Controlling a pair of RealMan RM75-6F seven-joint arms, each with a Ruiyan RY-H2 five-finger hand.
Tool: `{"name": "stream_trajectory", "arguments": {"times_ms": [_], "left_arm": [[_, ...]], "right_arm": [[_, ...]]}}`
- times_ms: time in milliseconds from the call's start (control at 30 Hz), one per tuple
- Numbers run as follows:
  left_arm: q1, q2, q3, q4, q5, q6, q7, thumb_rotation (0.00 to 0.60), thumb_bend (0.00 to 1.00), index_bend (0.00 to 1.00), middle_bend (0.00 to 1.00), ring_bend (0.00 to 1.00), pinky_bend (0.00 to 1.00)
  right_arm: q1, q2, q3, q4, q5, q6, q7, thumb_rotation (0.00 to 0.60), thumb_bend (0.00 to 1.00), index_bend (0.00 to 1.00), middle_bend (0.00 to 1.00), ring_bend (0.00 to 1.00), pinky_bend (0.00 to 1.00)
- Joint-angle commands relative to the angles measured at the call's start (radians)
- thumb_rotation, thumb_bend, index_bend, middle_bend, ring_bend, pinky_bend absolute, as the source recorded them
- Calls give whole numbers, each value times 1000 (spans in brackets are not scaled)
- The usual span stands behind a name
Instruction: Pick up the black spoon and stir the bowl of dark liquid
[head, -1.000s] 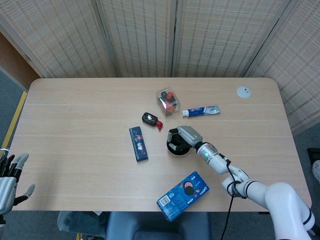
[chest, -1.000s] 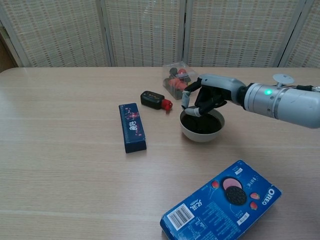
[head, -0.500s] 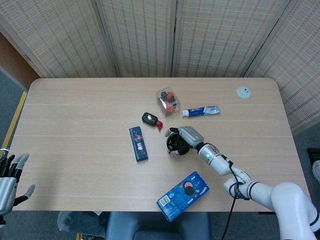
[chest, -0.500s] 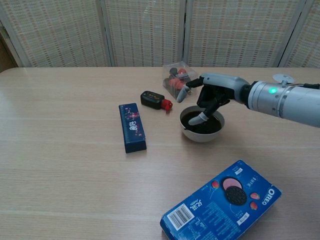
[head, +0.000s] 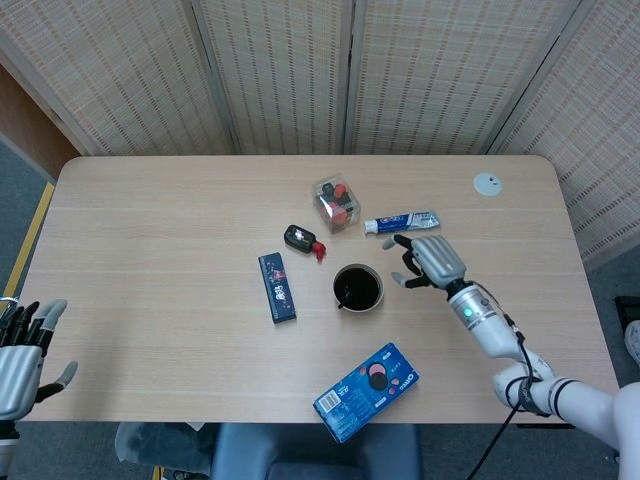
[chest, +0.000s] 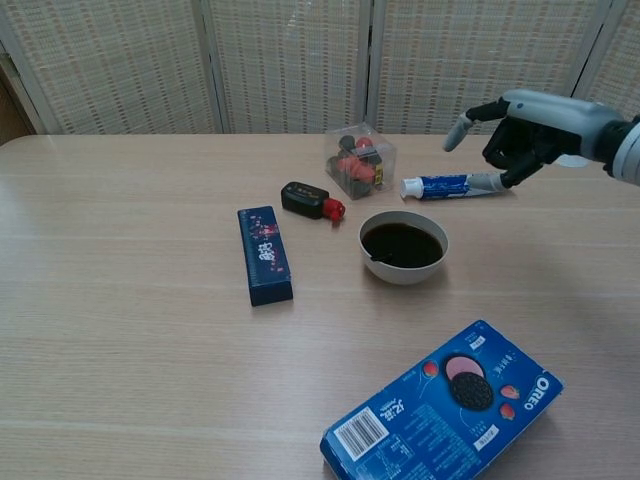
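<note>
Right hand: grey-silver shell on the back, black inner parts & palm, light grey fingertips. Same grey top / black underside in chest view. Behind it a silver-grey cylindrical forearm w/ a small green light lit on top, dark seam rings btwn segments. Further back the arm turns glossy white, rounded housings, black ring at the joint. Thin black cable loops off the arm near that joint & hangs down.

Left hand: pale grey palm plate, dark fingers w/ grey tips, at the frame's lower-left edge; its arm mostly cut off.
</note>
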Motion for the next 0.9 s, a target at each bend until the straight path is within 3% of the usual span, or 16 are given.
{"name": "stream_trajectory", "arguments": {"times_ms": [33, 167, 433, 667, 900], "left_arm": [[-11, -5, -4, -1, -3, -12, 6, 600, 260, 0, 0, 0, 0], [-22, -14, -9, -3, -12, -28, 15, 600, 260, 0, 0, 0, 0], [-39, -35, -22, -9, -24, -36, 35, 600, 260, 3, 0, 0, 0], [-52, -51, -33, -20, -31, -37, 63, 600, 260, 3, 0, 0, 0], [-62, -53, -35, -37, -23, -37, 78, 600, 261, 3, 0, 0, 0]], "right_arm": [[-131, 109, -2, -149, 83, 162, -254, 600, 365, 356, 768, 798, 990], [-216, 186, -12, -272, 120, 264, -385, 600, 369, 356, 685, 680, 921], [-409, 365, -74, -470, 113, 448, -431, 600, 370, 365, 642, 657, 914], [-568, 404, -112, -506, 67, 626, -411, 600, 371, 399, 642, 657, 914], [-652, 398, -132, -506, 33, 679, -382, 600, 372, 408, 642, 657, 914]]}}
